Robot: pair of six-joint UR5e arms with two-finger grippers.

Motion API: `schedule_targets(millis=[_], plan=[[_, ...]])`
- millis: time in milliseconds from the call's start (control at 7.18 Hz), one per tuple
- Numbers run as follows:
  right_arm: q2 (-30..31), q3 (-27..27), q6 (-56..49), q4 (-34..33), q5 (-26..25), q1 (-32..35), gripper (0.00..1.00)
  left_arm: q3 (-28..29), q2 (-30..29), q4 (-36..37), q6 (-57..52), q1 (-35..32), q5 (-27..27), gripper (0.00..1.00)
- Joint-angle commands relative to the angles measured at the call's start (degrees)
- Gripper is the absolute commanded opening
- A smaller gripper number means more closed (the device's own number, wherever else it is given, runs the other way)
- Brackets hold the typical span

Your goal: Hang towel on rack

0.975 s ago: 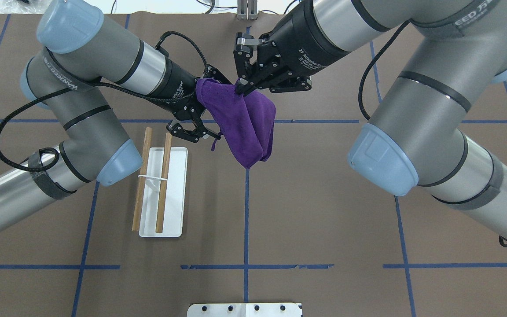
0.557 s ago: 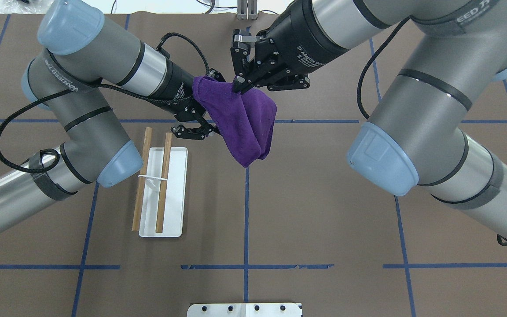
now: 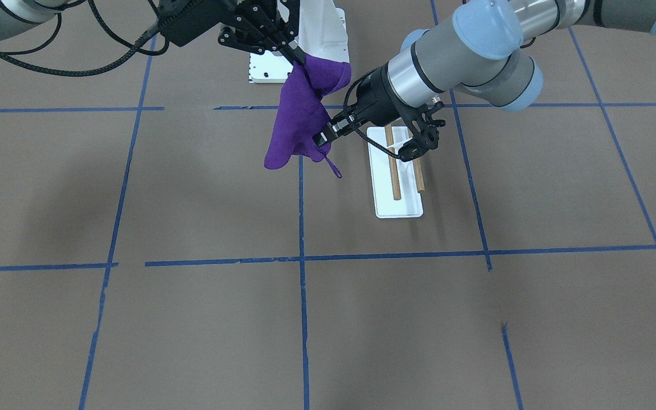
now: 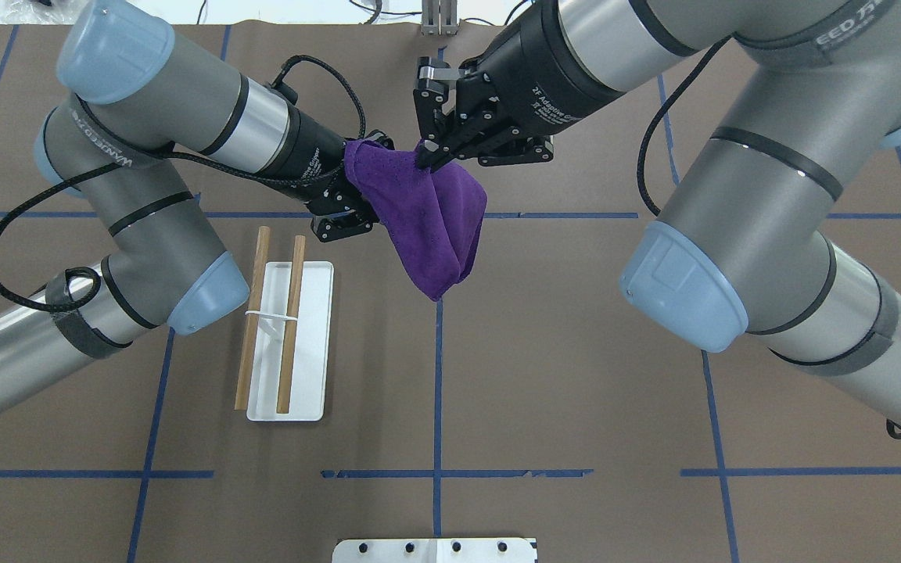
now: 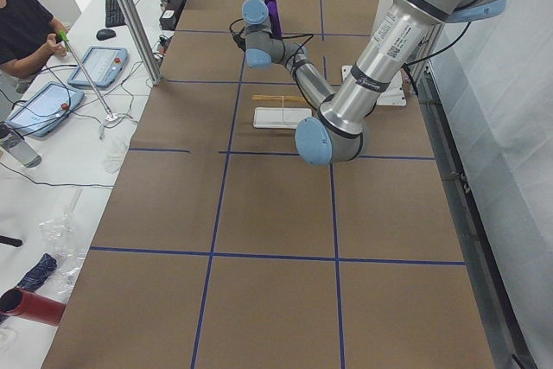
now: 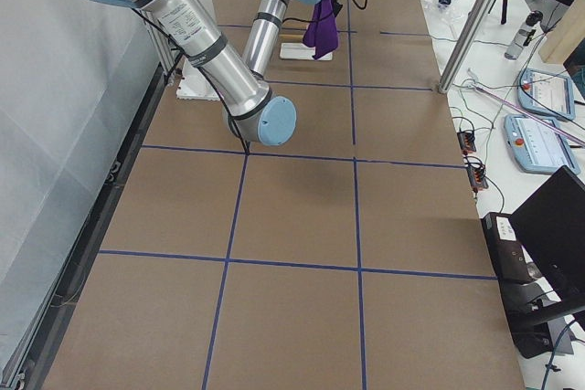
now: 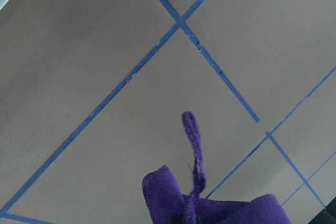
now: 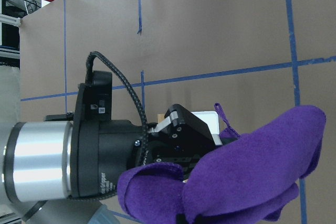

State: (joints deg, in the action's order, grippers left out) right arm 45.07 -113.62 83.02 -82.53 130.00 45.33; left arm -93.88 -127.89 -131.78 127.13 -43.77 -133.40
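Observation:
A purple towel hangs in the air over the table's far middle, held by both grippers. My right gripper is shut on its top edge; it also shows in the front view. My left gripper is closed on a lower corner of the towel, next to its hanging loop; the cloth hides its fingertips from overhead. The loop and the towel fill the bottom of the left wrist view. The rack, two brown dowels over a white base plate, stands on the table left of the towel, under the left arm.
The white bolted pedestal plate lies at the near table edge. Blue tape lines cross the brown table. The left arm's elbow hangs close beside the rack. An operator and control pendants are beside the table in the left side view.
The left gripper's jaws have drawn together on the towel's corner and its wrist has shifted slightly. The right gripper rose a little, then came back. The towel hangs almost unchanged.

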Motion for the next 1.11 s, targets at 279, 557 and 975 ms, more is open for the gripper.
schedule_targets(millis=[279, 557, 975], plan=[[12.5, -4.2, -1.0, 6.9, 0.0, -1.6, 1.00, -0.3, 0.1, -0.2, -0.2, -0.2, 0.8, 0.00], [15.1, -4.4, -0.9, 9.9, 0.2, -1.3, 1.00, -1.1, 0.6, -0.2, -0.2, 0.0, 3.0, 0.00], [17.5, -6.0, -0.9, 9.9, 0.3, -0.6, 1.00, -10.4, 10.8, -0.1, -4.3, 0.4, 8.4, 0.00]])
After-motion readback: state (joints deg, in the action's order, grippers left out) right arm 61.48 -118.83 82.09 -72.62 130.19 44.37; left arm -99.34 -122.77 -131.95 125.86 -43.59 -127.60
